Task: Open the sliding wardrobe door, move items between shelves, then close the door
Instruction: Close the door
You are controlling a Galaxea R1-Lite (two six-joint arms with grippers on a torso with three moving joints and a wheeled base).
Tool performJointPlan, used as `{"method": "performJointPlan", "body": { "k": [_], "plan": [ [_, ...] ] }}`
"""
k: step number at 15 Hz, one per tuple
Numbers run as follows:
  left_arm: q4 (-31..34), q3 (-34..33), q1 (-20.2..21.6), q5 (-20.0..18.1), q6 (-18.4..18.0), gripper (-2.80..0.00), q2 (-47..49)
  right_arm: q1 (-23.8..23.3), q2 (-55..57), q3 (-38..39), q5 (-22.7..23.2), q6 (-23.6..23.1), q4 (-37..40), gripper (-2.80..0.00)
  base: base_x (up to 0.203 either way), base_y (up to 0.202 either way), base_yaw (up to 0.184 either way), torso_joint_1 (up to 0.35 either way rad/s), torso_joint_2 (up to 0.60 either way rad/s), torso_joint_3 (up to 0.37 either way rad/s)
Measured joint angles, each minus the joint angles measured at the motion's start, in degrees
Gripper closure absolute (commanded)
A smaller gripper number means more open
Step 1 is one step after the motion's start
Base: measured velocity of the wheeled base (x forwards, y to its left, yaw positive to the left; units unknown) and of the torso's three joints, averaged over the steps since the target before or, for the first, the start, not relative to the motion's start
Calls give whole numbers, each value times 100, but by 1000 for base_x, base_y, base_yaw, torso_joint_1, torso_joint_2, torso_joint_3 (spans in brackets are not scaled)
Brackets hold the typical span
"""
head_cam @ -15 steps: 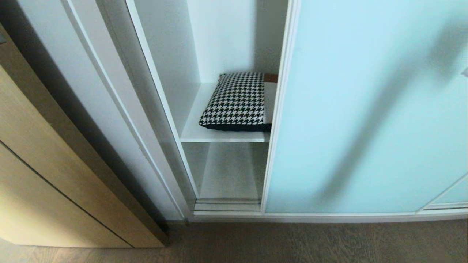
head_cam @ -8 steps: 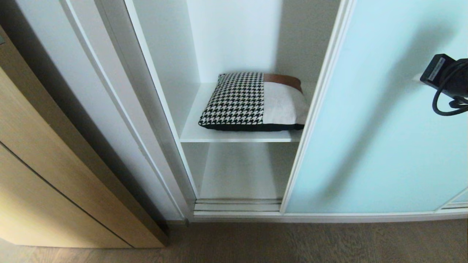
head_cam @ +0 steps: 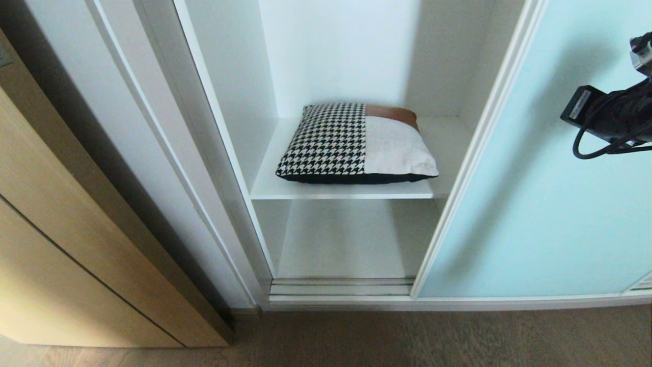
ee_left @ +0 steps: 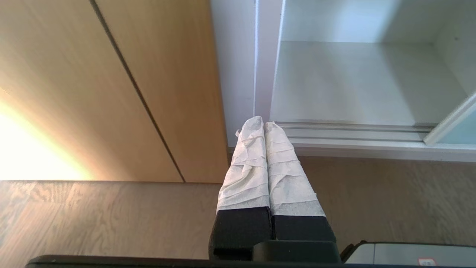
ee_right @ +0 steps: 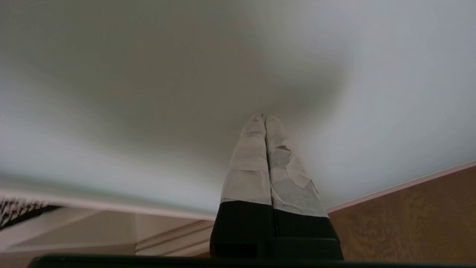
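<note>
Frosted sliding wardrobe door [head_cam: 535, 204] meets the pinched-together right gripper [ee_right: 264, 118], light wood cabinet [head_cam: 76, 244] alongside

The sliding wardrobe door [head_cam: 540, 168] now stands farther toward 3 o'clock, its opening wider than a second ago. The whole cushion [head_cam: 356, 144] shows, no longer half hidden. The right arm [head_cam: 611, 120] has entered at 3 o'clock, before the glass.
</note>
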State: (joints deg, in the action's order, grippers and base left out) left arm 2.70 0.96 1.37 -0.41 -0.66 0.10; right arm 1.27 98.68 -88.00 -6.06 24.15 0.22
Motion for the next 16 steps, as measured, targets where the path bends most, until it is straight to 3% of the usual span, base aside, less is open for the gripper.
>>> {"method": "performJointPlan", "body": {
  "k": [11, 16],
  "plan": [
    [0, 0, 0, 0, -5, 0, 0, 1292, 104, -34, -619, -34, -71, 0, 0, 0, 0, 0, 0, 0],
    [2, 0, 0, 0, -3, 0, 0, 1843, -95, 186, -623, -95, -22, 0, 0, 0, 0, 0, 0, 0]
  ]
}}
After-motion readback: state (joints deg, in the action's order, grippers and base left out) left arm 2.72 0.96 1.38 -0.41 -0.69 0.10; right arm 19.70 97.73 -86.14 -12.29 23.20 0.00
